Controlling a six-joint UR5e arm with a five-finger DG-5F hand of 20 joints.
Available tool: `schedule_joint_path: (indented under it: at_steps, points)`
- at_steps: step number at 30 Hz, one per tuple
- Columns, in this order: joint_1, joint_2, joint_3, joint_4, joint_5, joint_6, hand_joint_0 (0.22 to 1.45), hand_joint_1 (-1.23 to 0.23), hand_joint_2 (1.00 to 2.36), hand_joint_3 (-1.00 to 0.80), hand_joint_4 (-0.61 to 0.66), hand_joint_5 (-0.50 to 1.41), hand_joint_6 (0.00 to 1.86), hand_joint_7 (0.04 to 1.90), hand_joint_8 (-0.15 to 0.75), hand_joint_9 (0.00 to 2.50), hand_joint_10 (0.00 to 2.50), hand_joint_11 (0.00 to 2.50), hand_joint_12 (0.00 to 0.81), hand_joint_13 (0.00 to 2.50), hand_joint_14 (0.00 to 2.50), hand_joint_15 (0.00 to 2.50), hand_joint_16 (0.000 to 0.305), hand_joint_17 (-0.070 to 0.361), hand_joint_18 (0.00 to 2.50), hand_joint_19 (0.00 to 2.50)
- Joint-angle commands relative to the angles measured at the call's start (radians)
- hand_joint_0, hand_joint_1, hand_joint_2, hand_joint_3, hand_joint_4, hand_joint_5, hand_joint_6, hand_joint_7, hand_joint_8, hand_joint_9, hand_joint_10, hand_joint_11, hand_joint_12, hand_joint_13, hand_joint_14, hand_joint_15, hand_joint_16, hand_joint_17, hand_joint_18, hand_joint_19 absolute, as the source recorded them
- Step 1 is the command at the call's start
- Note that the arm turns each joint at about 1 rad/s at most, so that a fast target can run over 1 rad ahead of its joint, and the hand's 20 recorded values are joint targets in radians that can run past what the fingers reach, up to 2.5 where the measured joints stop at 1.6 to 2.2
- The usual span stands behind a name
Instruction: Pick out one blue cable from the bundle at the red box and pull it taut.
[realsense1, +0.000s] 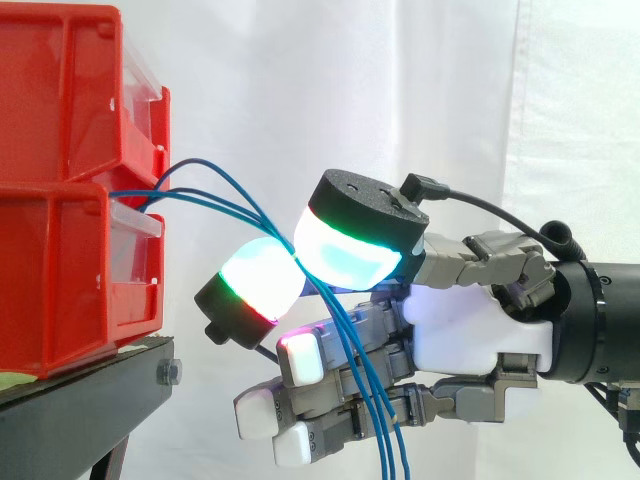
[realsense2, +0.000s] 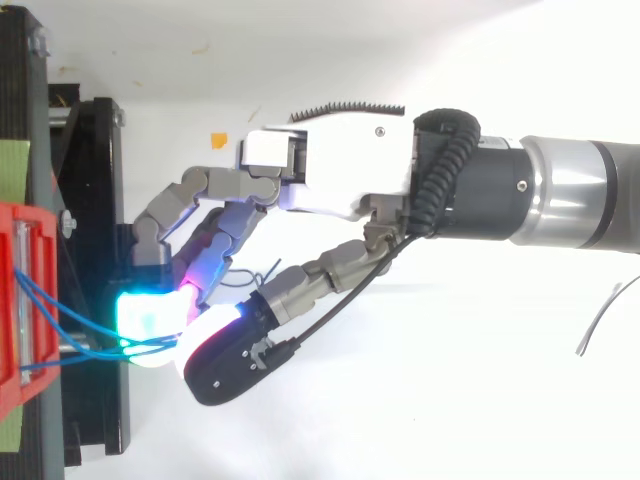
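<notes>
White curtain (realsense1: 400, 100) is seen as backgrd in the side view. At left, stacked red plastic bins (realsense1: 60, 180) are carried on a black metal stand (realsense1: 80, 400). Several thin blue cables (realsense1: 268, 222) are seen emerging from betw. the upper and lower bin. They are led rightward in shallow curves, not straight lines, to the robot hand (realsense1: 470, 330).

The cables are gathered at the meeting point of two large glowing fingertip pads (realsense1: 350, 250), one cyan-white, the other green w/ a red edge. The hand is thus closed in a pinch on the cables, though whether every strand is clamped can't be told.

Below the pinch, the cables are seen hanging steeply across the lower curled fingers and out at the bottom edge. In the top view the pinch is placed just beside the stand, near the bins.
</notes>
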Motion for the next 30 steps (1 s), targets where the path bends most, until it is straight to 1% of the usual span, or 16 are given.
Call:
schedule_joint_path:
  at_steps: [1, 6, 8, 9, 12, 13, 14, 15, 16, 18, 19, 22, 23, 30]
  points:
    - [0.001, 0.000, 0.002, 0.000, -0.004, 0.000, 0.63, -0.80, 1.02, -0.21, -0.09, -0.14, 0.95, 0.87, 0.218, 1.08, 0.02, 0.53, 0.292, 0.78, 0.02, 0.39, 0.041, 0.092, 0.57, 0.55]
    - [-0.002, 0.000, 0.012, -0.012, -0.021, 0.005, 0.63, -0.78, 1.02, -0.22, -0.07, -0.13, 0.95, 0.86, 0.222, 1.10, 0.02, 0.55, 0.297, 0.79, 0.02, 0.40, 0.041, 0.093, 0.58, 0.55]
    - [-0.007, 0.000, 0.020, -0.029, -0.030, 0.014, 0.63, -0.77, 1.02, -0.23, -0.05, -0.13, 0.94, 0.87, 0.228, 1.10, 0.02, 0.56, 0.298, 0.80, 0.02, 0.41, 0.041, 0.093, 0.58, 0.56]
    - [-0.011, 0.000, 0.031, -0.048, -0.038, 0.028, 0.62, -0.77, 1.02, -0.23, -0.05, -0.13, 0.94, 0.88, 0.228, 1.11, 0.02, 0.56, 0.300, 0.80, 0.02, 0.40, 0.041, 0.093, 0.58, 0.56]
    - [-0.021, 0.000, 0.043, -0.083, -0.053, 0.051, 0.62, -0.76, 1.02, -0.21, -0.03, -0.13, 0.94, 0.90, 0.234, 1.11, 0.02, 0.55, 0.302, 0.80, 0.02, 0.41, 0.041, 0.093, 0.58, 0.57]
    - [-0.025, 0.000, 0.052, -0.106, -0.065, 0.066, 0.61, -0.76, 1.02, -0.21, -0.02, -0.13, 0.94, 0.91, 0.239, 1.12, 0.02, 0.55, 0.305, 0.81, 0.02, 0.42, 0.042, 0.094, 0.59, 0.58]
    - [-0.027, 0.002, 0.055, -0.115, -0.070, 0.072, 0.60, -0.73, 1.01, -0.21, 0.00, -0.12, 0.94, 0.90, 0.260, 1.15, 0.02, 0.53, 0.326, 0.83, 0.02, 0.41, 0.046, 0.104, 0.62, 0.57]
    - [-0.028, 0.000, 0.060, -0.123, -0.074, 0.078, 0.60, -0.73, 1.01, -0.21, 0.00, -0.12, 0.94, 0.91, 0.263, 1.16, 0.02, 0.54, 0.327, 0.83, 0.02, 0.41, 0.046, 0.104, 0.63, 0.57]
    - [-0.033, 0.000, 0.064, -0.138, -0.084, 0.090, 0.59, -0.70, 1.01, -0.21, 0.01, -0.11, 0.94, 0.93, 0.274, 1.19, 0.02, 0.54, 0.339, 0.84, 0.02, 0.41, 0.050, 0.113, 0.64, 0.58]
    - [-0.036, 0.002, 0.071, -0.149, -0.090, 0.100, 0.59, -0.69, 1.01, -0.21, 0.01, -0.10, 0.93, 0.93, 0.286, 1.20, 0.02, 0.52, 0.357, 0.86, 0.02, 0.41, 0.053, 0.120, 0.66, 0.58]
    - [-0.036, 0.002, 0.071, -0.149, -0.090, 0.100, 0.58, -0.65, 1.00, -0.22, 0.02, -0.10, 0.93, 0.95, 0.295, 1.21, 0.02, 0.51, 0.366, 0.86, 0.01, 0.42, 0.056, 0.126, 0.66, 0.57]
    - [-0.044, 0.000, 0.081, -0.161, -0.097, 0.107, 0.57, -0.60, 1.00, -0.21, 0.02, -0.10, 0.93, 0.95, 0.301, 1.20, 0.02, 0.50, 0.373, 0.86, 0.01, 0.41, 0.057, 0.129, 0.65, 0.58]
    - [-0.047, 0.002, 0.083, -0.161, -0.099, 0.107, 0.57, -0.59, 1.00, -0.21, 0.02, -0.09, 0.92, 1.01, 0.298, 1.20, 0.02, 0.50, 0.378, 0.86, 0.02, 0.40, 0.057, 0.129, 0.65, 0.59]
    - [-0.057, 0.002, 0.089, -0.161, -0.099, 0.107, 0.58, -0.59, 1.00, -0.18, 0.02, -0.09, 0.92, 1.03, 0.302, 1.21, 0.02, 0.50, 0.375, 0.86, 0.01, 0.41, 0.058, 0.130, 0.65, 0.59]
